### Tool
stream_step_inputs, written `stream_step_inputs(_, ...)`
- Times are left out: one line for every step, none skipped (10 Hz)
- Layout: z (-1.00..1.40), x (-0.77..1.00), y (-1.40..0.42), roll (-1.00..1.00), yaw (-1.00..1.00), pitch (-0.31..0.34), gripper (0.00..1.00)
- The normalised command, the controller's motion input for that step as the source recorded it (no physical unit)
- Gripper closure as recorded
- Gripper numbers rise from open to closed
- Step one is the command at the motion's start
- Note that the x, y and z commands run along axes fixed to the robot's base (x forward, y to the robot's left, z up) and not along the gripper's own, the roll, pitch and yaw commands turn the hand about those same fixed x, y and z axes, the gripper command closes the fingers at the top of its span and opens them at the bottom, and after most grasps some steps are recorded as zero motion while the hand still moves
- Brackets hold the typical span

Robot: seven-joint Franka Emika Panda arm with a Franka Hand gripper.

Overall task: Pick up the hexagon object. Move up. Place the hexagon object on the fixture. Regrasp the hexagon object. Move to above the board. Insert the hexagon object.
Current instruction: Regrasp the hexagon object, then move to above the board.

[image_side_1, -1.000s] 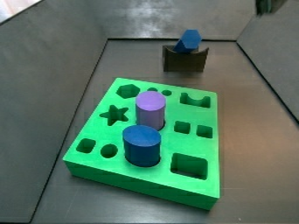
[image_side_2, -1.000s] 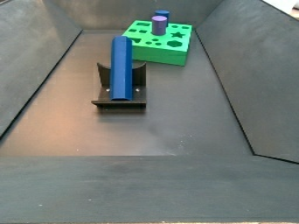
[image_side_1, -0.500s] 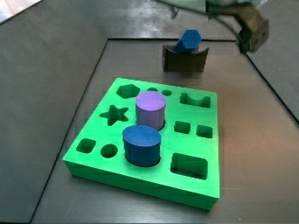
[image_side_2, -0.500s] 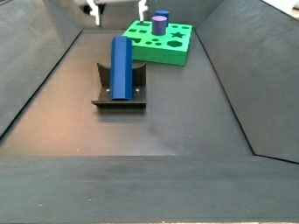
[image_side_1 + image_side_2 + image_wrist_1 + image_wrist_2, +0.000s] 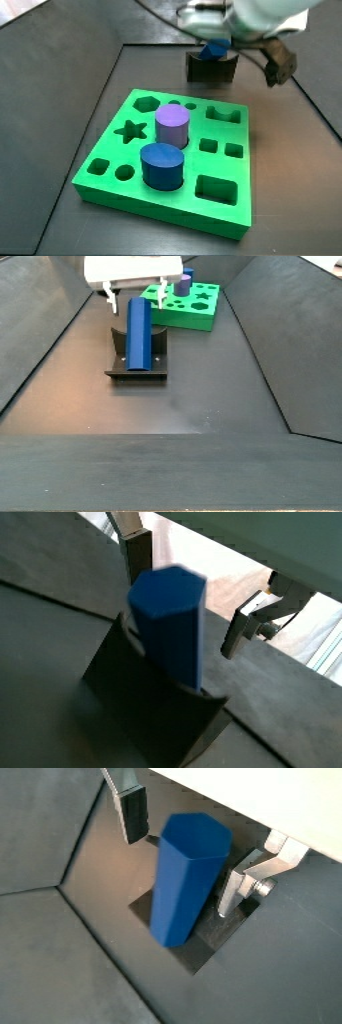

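We see the long slim matte blue hexagonal prism point(image 5: 187, 878) resting in the small dark notched fixture point(image 5: 136, 364), between our two-finger gripper's point(image 5: 187, 843) wide-open silver fingers point(image 5: 132, 810), untouched.

Blue hexagon object point(image 5: 138, 334); dark fixture point(image 5: 138, 364); green board point(image 5: 167, 165); white gripper point(image 5: 134, 298).

We are recording a dark grey matte floor point(image 5: 187, 406) enclosed by sloping grey walls: a left wall point(image 5: 40, 346), a right wall point(image 5: 291, 346) and a near panel point(image 5: 160, 471) in a side view. We are noting a back wall point(image 5: 147, 20) and soft, even lighting giving faint sheen on the floor. We are seeing a bright patch point(image 5: 329, 261) beyond the enclosure's upper corner.
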Motion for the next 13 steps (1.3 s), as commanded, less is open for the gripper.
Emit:
stream_step_inputs(-0.42,0.1,-0.02,0.07,0.04,-0.029,0.0)
stream_step_inputs(-0.28,0.09,-0.02,0.07,0.03,-0.027,0.0)
stream_step_inputs(0.0,0.0,0.0,0.0,0.0,0.0,1.0)
stream_step_inputs(1.0,0.14,-0.12,0.02,0.07,0.304,1.0)
stream_step_inputs(1.0,0.14,-0.12,0.01,0.09,0.302,1.0)
stream_step_inputs(1.0,0.14,-0.12,0.01,0.12,0.298,1.0)
stream_step_inputs(1.0,0.13,-0.11,-0.01,0.18,0.257,1.0)
stream_step_inputs(1.0,0.12,-0.11,-0.02,0.22,0.208,1.0)
stream_step_inputs(1.0,0.12,-0.1,-0.02,0.24,0.146,1.0)
stream_step_inputs(1.0,0.11,-0.1,-0.03,0.24,0.117,1.0)
stream_step_inputs(1.0,0.1,-0.09,-0.02,0.22,0.06,1.0)
stream_step_inputs(1.0,0.1,-0.08,-0.02,0.2,0.021,1.0)
stream_step_inputs(1.0,0.09,-0.07,-0.01,0.16,-0.013,1.0)
